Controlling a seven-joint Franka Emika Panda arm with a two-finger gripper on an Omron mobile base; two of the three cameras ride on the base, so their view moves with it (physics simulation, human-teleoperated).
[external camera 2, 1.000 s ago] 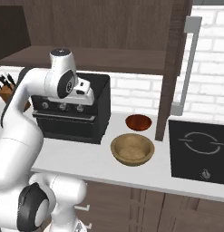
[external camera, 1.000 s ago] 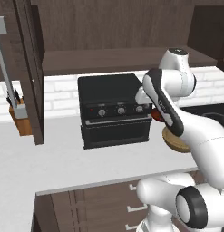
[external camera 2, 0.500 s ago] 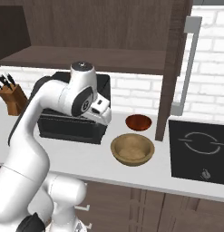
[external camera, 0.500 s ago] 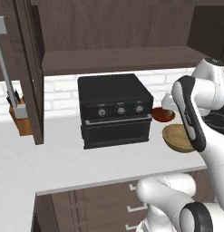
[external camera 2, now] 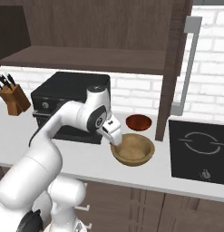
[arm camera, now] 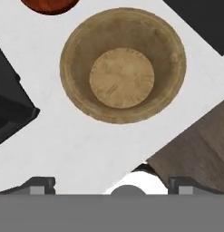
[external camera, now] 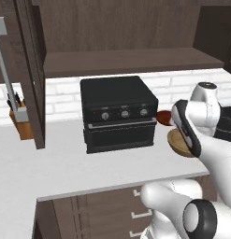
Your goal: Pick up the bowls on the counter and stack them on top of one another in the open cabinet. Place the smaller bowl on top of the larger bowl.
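We hover above the larger bowl

Our gripper (external camera 2: 117, 142), jaws spread wide and empty, hangs over the near rim of the larger bowl (arm camera: 123, 70) on the counter (external camera 2: 90, 161); the smaller bowl (external camera 2: 138, 122) sits just behind.

Counter (external camera 2: 86, 156): I see white slab under my tool.
On it: tan bowl (arm camera: 123, 70) below gripper; red bowl (external camera 2: 138, 121) beyond; black oven (external camera: 118, 112) beside; knife block (external camera 2: 12, 99) far off.

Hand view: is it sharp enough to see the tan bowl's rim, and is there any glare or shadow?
Hand view: larger bowl is sharp, rim fully readable, evenly lit, no glare. Right base view: no visible shadow on the counter under that bowl. Left base view: slightly soft, the arm covers part of the bowl.
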